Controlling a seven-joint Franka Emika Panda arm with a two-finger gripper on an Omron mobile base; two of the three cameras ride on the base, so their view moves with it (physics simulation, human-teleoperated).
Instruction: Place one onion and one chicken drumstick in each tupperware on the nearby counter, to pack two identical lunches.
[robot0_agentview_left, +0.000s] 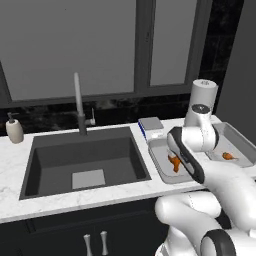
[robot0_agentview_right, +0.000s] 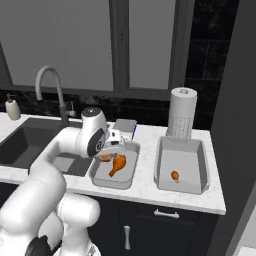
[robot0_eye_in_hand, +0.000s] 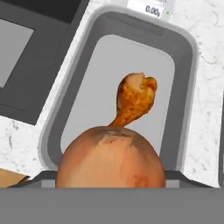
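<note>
My gripper (robot0_agentview_right: 106, 156) is shut on a brown onion (robot0_eye_in_hand: 111, 157), hanging over the near end of the left grey tupperware (robot0_agentview_right: 112, 184). In the hand view my fingertips show on both sides of the onion. A chicken drumstick (robot0_eye_in_hand: 133, 101) lies in the middle of that tupperware (robot0_eye_in_hand: 188, 48), and shows too in the left base view, drumstick (robot0_agentview_left: 175, 163). The right tupperware (robot0_agentview_right: 200, 160) holds a smaller orange-brown drumstick (robot0_agentview_right: 174, 175), with the same drumstick (robot0_agentview_left: 229, 156) visible from the left. Both containers stand on the white marbled counter (robot0_agentview_right: 145, 165).
A dark sink (robot0_agentview_left: 85, 162) with a tall faucet (robot0_agentview_left: 78, 102) lies left of the containers. A soap bottle (robot0_agentview_left: 15, 130) stands at the far left. A small scale (robot0_agentview_right: 125, 126) sits behind the left tupperware, a paper towel roll (robot0_agentview_right: 181, 112) behind the right one. A dark wall closes the right.
</note>
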